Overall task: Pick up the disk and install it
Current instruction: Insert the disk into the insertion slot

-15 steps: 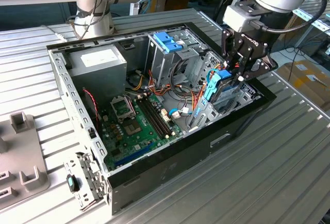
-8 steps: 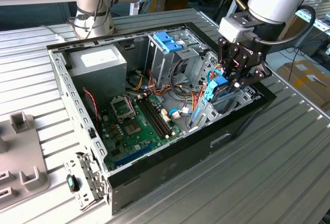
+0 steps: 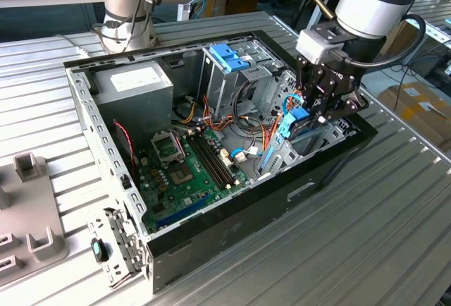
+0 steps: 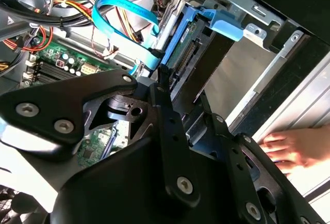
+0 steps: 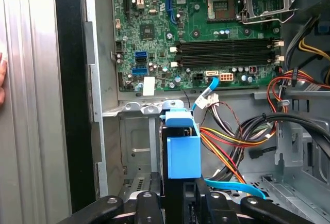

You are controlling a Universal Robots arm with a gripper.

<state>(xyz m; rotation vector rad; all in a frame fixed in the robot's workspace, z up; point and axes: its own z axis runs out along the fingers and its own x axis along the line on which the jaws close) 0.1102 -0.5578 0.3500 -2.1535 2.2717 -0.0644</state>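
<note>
Work stands at the metal drive bay (image 5: 135, 154) in the corner of the open computer case (image 3: 232, 232) toward the exterior view's right. There the gripper (image 3: 311, 112) hangs over the case's edge in the right middle of the frame. Its jaws are closed narrowly on the disk (image 3: 294, 123), and the first wrist view shows 2 black fingers (image 5: 149, 209) pressed against the drive's opposite faces. The disk stands on edge at the mouth of the bay, blue carrier end pointing up toward the gripper; how far it is seated cannot be told. A light blue data cable (image 4: 116, 7) loops just beside it. On the case floor at the exterior view's centre lies the green motherboard (image 3: 187, 168). The power supply (image 3: 134, 84) sits upper left, and a blue bracket (image 3: 229, 58) tops the cage to its right. A person's hand (image 4: 289, 149) rests outside the case wall.
</note>
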